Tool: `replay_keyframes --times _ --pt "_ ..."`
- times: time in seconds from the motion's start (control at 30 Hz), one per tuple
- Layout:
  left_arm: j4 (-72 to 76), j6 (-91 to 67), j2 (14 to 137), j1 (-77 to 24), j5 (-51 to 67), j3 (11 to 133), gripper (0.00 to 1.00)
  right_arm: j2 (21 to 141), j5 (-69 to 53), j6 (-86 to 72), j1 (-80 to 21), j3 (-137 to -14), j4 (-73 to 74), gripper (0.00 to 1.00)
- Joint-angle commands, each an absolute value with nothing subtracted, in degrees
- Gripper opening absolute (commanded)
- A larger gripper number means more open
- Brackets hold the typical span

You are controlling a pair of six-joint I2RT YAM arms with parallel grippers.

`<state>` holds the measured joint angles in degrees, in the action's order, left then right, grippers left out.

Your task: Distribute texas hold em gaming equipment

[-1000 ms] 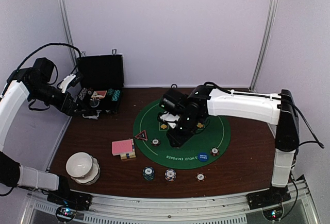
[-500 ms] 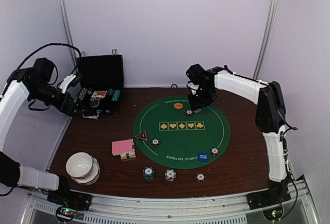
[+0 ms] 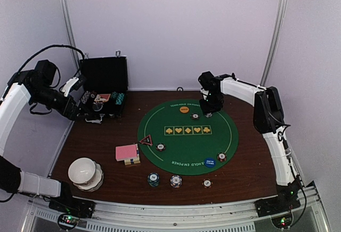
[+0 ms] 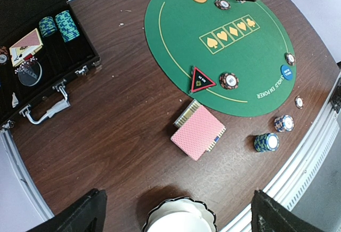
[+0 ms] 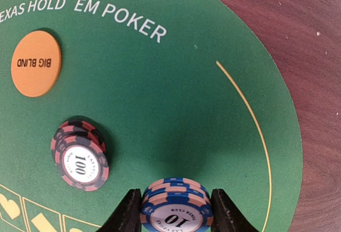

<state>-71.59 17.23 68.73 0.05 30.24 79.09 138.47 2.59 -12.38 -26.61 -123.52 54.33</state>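
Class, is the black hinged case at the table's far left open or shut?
Open: the black hinged case has its lid raised, and teal chip stacks show inside.

Brown table, green mat, black case, cards, chips, bowls

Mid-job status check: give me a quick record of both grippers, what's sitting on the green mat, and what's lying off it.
right gripper: shut on blue chip stack, over green mat
left gripper: open, empty, above table
beside right gripper: red chip stack, orange button
also on mat: triangle marker, blue button
off mat: pink-backed cards, teal chip stack
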Motion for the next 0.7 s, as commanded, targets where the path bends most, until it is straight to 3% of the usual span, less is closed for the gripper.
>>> replay_keyframes --times 0.0,0.17,0.37,0.43,0.67 --pt "-71.34 18.26 69.72 0.44 30.96 80.24 0.98 140.44 2.58 -12.99 -26.11 -126.47 53.39 0.13" --pt "-71.30 18.28 69.88 0.44 30.99 80.33 0.98 142.39 1.75 -13.30 -25.94 -126.73 52.32 0.19" --pt "-71.31 18.28 69.89 0.44 30.59 80.33 0.98 142.98 2.18 -14.09 -25.84 -126.45 51.84 0.55" --pt "-71.31 18.22 69.92 0.44 30.73 80.25 0.98 142.45 2.57 -14.15 -25.84 -126.27 51.79 0.63" --pt "-71.34 18.10 69.88 0.44 30.76 80.42 0.98 138.39 1.66 -13.16 -26.12 -125.68 52.19 0.67"
